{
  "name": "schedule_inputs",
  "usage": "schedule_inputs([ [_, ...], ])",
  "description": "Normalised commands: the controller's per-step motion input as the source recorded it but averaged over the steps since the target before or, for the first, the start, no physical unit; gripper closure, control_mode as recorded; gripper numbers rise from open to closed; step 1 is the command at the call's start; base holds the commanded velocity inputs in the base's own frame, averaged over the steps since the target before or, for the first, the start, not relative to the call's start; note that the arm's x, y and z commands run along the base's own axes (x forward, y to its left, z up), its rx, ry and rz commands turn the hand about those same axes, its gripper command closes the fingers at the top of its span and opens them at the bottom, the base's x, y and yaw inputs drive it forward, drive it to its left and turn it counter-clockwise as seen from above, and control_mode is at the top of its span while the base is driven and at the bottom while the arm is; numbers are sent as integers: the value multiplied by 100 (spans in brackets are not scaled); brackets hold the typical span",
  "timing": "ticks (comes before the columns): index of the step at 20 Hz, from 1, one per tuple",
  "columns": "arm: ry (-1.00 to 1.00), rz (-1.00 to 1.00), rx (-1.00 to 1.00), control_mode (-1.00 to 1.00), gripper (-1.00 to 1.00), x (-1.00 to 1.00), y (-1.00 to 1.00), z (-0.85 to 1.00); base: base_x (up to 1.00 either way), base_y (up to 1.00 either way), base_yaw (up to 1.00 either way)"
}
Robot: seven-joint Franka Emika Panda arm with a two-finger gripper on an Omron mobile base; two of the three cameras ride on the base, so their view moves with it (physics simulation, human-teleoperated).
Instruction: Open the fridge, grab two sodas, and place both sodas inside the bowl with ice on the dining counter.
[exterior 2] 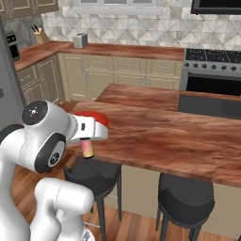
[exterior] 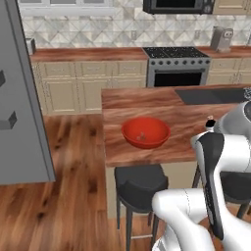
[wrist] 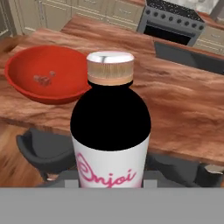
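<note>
The hand (exterior 2: 87,141) is clamped on the bottle (wrist: 110,131), held off the counter's (exterior: 162,110) near edge, short of the bowl (exterior: 145,132). Released here, it would fall to the floor.

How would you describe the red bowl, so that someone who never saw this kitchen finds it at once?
Find the wood-topped island in front of the stove. Near its front edge, above a dark stool, sits the bowl. It is wide, shallow, round and red-orange, the only dish on that top.
</note>
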Motion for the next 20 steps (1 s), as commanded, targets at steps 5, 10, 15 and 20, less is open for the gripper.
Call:
schedule_inputs([
  [5, 0, -4, 0, -100, 100, 7, 20, -1, 27, 40, -27],
  [10, 4, -5, 0, -100, 100, 71, 81, -1, 0, 0, 0],
  [15, 9, 5, 1, -100, 100, 99, 19, 0, 0, 0, 0],
  [20, 27, 14, -8, -100, 100, 96, 5, -14, 0, 0, 0],
])
